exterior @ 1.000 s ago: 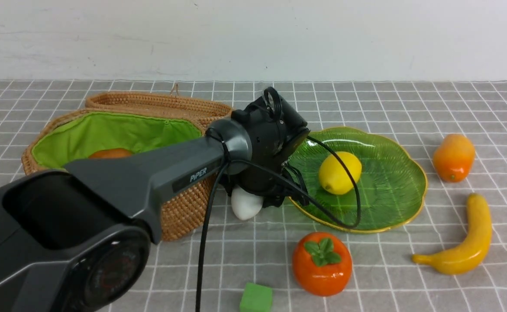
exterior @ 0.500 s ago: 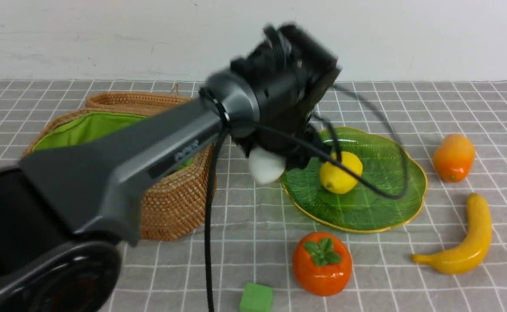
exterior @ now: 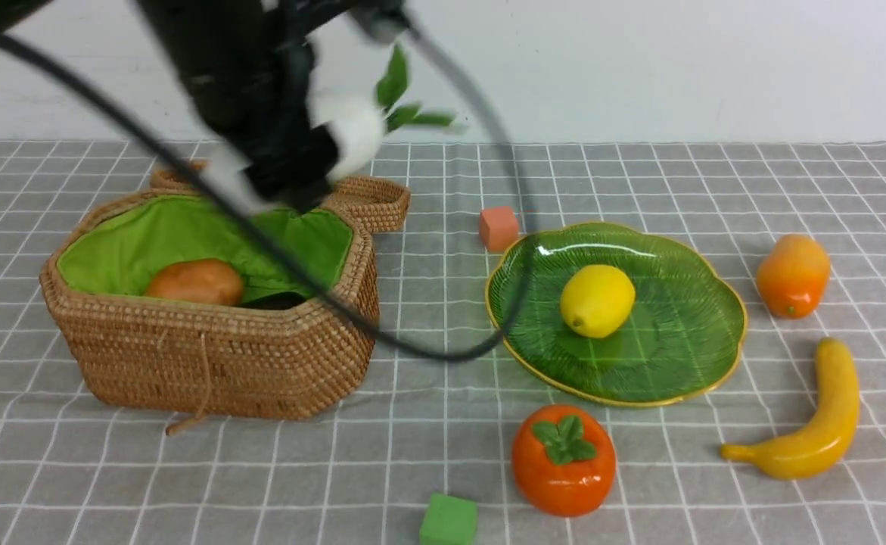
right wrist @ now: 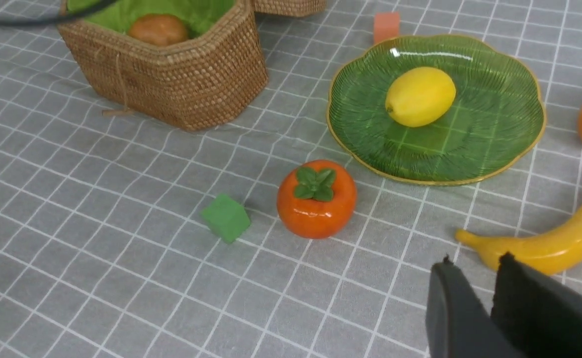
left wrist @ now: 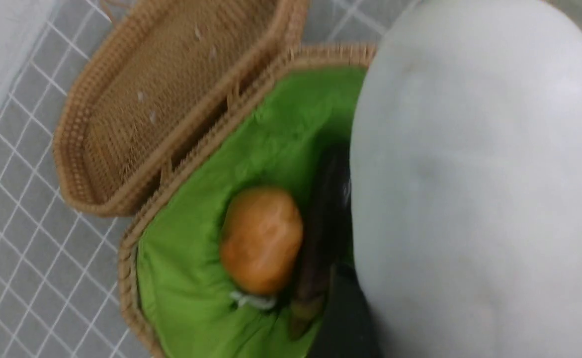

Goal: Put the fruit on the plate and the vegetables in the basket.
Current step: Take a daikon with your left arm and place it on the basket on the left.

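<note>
My left gripper (exterior: 295,163) is shut on the white radish (exterior: 348,132), held high over the back of the open wicker basket (exterior: 208,363), its green leaves pointing right. The radish fills the right part of the left wrist view (left wrist: 469,199). In the basket lie the potato (exterior: 194,281) and the dark eggplant (left wrist: 320,238). The lemon (exterior: 596,300) lies on the green plate (exterior: 685,363). The persimmon (exterior: 562,459), banana (exterior: 813,424) and mango (exterior: 793,274) lie on the cloth around the plate. My right gripper (right wrist: 474,263) is part open and empty, above the cloth near the banana's tip (right wrist: 544,246); it is out of the front view.
The basket's lid (exterior: 367,200) lies open behind it. A small orange cube (exterior: 498,228) sits behind the plate's left edge. A small green cube (exterior: 449,521) sits at the front, left of the persimmon. The left arm's black cable (exterior: 427,352) hangs between basket and plate.
My left gripper has lifted the radish from the cloth between basket and plate, up and to the left, to above the basket. The orange cube has come into view.
</note>
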